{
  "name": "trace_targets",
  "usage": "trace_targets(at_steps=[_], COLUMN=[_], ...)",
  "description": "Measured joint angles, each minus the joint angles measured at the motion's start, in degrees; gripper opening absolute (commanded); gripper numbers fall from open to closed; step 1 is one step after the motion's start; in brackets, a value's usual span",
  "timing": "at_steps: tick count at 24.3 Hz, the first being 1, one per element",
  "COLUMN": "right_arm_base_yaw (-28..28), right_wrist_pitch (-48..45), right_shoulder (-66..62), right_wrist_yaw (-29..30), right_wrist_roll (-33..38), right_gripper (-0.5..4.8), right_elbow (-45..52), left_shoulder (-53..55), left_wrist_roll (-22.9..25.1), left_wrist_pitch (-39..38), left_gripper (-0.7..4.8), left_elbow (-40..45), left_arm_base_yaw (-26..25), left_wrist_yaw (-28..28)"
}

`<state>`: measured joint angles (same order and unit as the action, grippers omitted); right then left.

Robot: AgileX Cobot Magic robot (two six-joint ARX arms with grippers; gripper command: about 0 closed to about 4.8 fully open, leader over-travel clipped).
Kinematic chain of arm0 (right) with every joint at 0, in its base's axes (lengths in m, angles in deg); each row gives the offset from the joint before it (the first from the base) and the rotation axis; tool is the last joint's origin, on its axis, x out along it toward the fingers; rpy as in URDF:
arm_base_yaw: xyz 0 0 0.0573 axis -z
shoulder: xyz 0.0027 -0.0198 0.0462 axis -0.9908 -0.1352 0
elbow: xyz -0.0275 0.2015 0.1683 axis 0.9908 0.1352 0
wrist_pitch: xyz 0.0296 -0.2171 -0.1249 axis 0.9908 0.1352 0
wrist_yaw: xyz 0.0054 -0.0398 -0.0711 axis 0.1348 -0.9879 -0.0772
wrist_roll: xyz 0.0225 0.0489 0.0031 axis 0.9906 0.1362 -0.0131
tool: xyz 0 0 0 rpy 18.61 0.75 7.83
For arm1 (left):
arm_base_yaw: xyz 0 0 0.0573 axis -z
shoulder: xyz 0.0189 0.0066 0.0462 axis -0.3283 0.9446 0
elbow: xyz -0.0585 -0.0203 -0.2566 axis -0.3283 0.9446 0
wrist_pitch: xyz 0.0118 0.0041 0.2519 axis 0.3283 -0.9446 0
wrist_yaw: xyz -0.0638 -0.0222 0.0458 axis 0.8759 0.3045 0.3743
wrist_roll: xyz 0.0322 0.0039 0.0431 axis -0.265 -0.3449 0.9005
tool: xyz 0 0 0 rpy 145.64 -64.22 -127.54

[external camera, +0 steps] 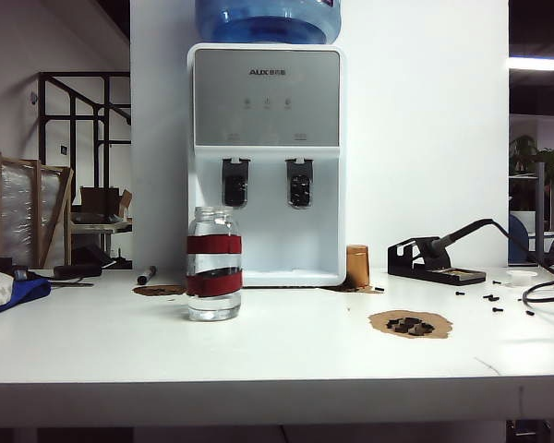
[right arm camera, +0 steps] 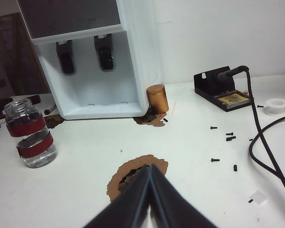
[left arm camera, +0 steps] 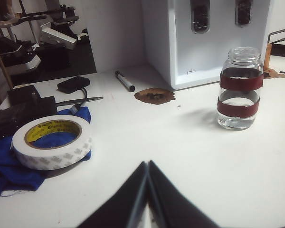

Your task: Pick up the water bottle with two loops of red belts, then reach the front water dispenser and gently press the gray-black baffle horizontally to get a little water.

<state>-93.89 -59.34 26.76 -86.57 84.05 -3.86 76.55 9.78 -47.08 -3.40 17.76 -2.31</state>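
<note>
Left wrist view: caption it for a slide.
Left pincer shut and empty, short of the red-banded water bottle standing before the water dispenser; tape roll nearby.

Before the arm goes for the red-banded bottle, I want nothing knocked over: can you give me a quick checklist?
1. Bottle upright, standing free on the table: ok.
2. Left gripper shut, must open first: not ok.
3. Right gripper shut, holding nothing: ok.
4. Path from left gripper to bottle bare: ok.
5. Tape roll off to the side: ok.
6. Dispenser's left lever unblocked: ok.
</note>
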Motion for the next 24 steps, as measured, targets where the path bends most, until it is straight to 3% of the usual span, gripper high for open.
trace_targets(at_steps=[24], right_arm_base_yaw=[0.0], right_wrist_pitch=[1.11], right_shoulder=[0.0], right_wrist_yaw=[1.4], right_wrist_roll=[-0.04], right_gripper=[-0.02], right_elbow=[0.0], left_shoulder=[0.0], left_wrist_roll=[0.0], left_wrist_pitch=[0.0], left_gripper=[-0.05], left_elbow=[0.0], left_arm_base_yaw=[0.0], left_wrist_yaw=[0.0])
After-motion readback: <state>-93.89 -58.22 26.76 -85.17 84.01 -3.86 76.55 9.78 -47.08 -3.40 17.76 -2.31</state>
